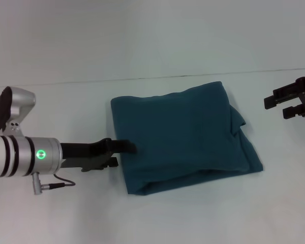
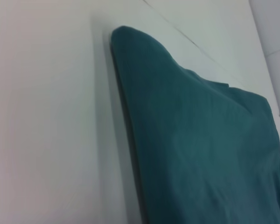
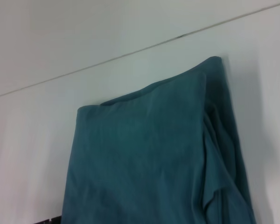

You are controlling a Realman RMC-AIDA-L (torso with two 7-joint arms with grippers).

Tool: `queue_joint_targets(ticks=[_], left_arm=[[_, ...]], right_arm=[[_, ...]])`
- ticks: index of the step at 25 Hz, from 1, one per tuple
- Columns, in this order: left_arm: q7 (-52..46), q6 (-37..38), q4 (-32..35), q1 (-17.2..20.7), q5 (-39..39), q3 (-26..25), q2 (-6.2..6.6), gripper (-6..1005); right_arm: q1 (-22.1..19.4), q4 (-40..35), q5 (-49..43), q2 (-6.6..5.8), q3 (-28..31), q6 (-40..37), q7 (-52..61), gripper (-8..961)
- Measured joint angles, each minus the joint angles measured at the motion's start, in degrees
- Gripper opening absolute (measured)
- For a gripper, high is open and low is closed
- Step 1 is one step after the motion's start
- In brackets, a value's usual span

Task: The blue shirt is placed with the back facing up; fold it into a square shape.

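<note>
The blue shirt (image 1: 183, 137) is seen lying on the white counter (image 1: 142, 40), folded into a roughly square bundle with only plain fabric facing up. Its left edge is straight, while a layer of cloth sticks out along the right side, where the lower right corner spreads wider than the top layer. A soft fold is seen along the near edge.

The left claw (image 1: 126, 148) is held low over the counter at the shirt's left edge, its dark fingers (image 1: 104, 147) spread apart with their tips touching or just over the cloth; no fabric is pinched between them.

The right claw (image 1: 279, 107) is held well apart from the shirt, off to its right, above the counter, with its fingers spread apart and nothing between them.

In both wrist views only the folded shirt and the bare counter are shown, besides a dark claw tip at the lower left edge of the right one.
</note>
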Motion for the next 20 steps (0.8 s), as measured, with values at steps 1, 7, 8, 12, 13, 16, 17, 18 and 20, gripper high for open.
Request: queue_joint_targets(ticks=[1, 7, 8, 12, 13, 16, 17, 18, 20], left_arm=[[0.01, -0.21, -0.31, -0.28, 0.01, 0.12, -0.03, 765], [-0.14, -1.97, -0.92, -1.49, 0.04, 2.41, -0.61, 766], [-0.2, -2.51, -1.32, -1.95, 0.04, 2.88, -0.74, 766], [-0.05, -3.3, -2.8, -3.11, 0.04, 3.11, -0.81, 766], [-0.05, -3.38, -3.15, -3.47, 0.04, 3.31, -0.8, 766], [0.57, -2.59, -2.99, -4.23, 0.03, 4.34, -0.83, 766], [0.73, -2.24, -2.53, -4.25, 0.03, 4.46, -0.9, 750], [0.73, -2.09, -2.3, -4.24, 0.03, 4.48, -0.95, 734], [0.7, -1.77, -2.01, -4.22, 0.03, 4.5, -1.03, 703]], right_arm=[[-0.02, 0.01, 0.0, 0.01, 0.0, 0.01, 0.0, 744], [-0.11, 0.04, 0.03, 0.04, 0.0, 0.03, 0.0, 744], [-0.16, 0.07, 0.05, 0.04, 0.0, 0.05, -0.02, 744], [-0.27, 0.14, 0.2, 0.04, 0.02, 0.1, -0.04, 744], [-0.27, 0.14, 0.28, 0.04, 0.04, 0.12, -0.03, 744], [-0.32, 0.14, 0.38, 0.04, 0.14, 0.19, -0.01, 744], [-0.34, 0.13, 0.39, 0.04, 0.2, 0.2, 0.0, 744], [-0.36, 0.1, 0.41, 0.04, 0.26, 0.19, 0.0, 744], [-0.33, 0.05, 0.44, 0.04, 0.31, 0.18, 0.01, 744]])
